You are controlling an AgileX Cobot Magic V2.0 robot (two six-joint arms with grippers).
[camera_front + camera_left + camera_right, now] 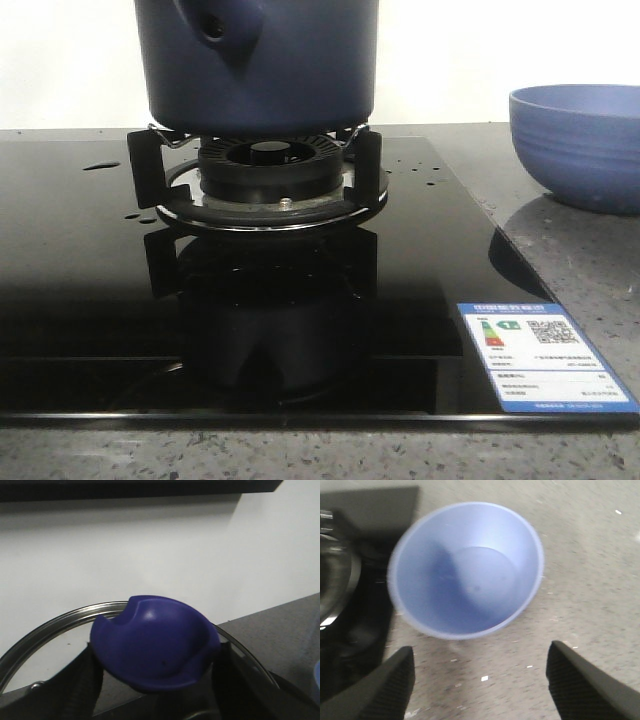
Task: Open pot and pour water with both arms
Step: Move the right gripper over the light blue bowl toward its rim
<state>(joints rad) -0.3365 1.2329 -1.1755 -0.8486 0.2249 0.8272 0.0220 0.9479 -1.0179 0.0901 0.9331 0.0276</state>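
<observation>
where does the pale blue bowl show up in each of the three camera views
Front view: the pale blue bowl sits at the right edge on the grey countertop, cut off by the frame.
Left wrist view: only a blurred blue sliver at the right edge, too little to call it the bowl.
Right wrist view: the bowl fills the centre, seen from above, empty.
Shared landmark: the black glass stovetop beside the bowl.

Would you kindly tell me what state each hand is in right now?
Left hand: closed on the blue knob of the glass lid.
Right hand: open, holding nothing, above the counter beside the pale blue bowl.
</observation>
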